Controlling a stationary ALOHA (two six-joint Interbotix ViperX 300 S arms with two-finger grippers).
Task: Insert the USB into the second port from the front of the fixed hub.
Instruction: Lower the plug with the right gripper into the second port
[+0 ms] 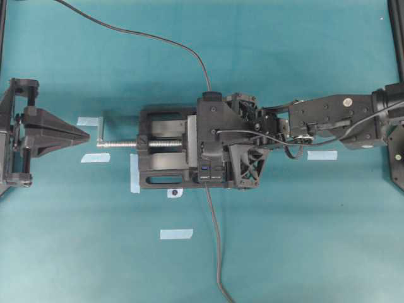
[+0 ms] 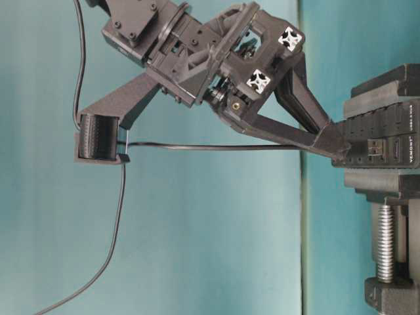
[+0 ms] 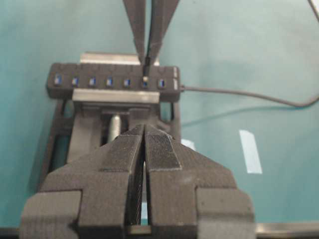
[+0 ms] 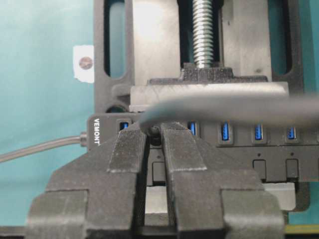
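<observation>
Fingers of the right gripper were pinched nearly together on the USB, whose plug sat between the tips at the hub, at the second blue port from the end where the grey cable leaves. How deep the plug sat could not be told. From the plug, the thin black cable ran back across the right wrist view as a blurred band. The hub lay clamped in the black vise on the teal table, and the vise's silver screw pointed toward the left gripper. That gripper hovered well apart from the vise, its jaws closed together and holding nothing.
</observation>
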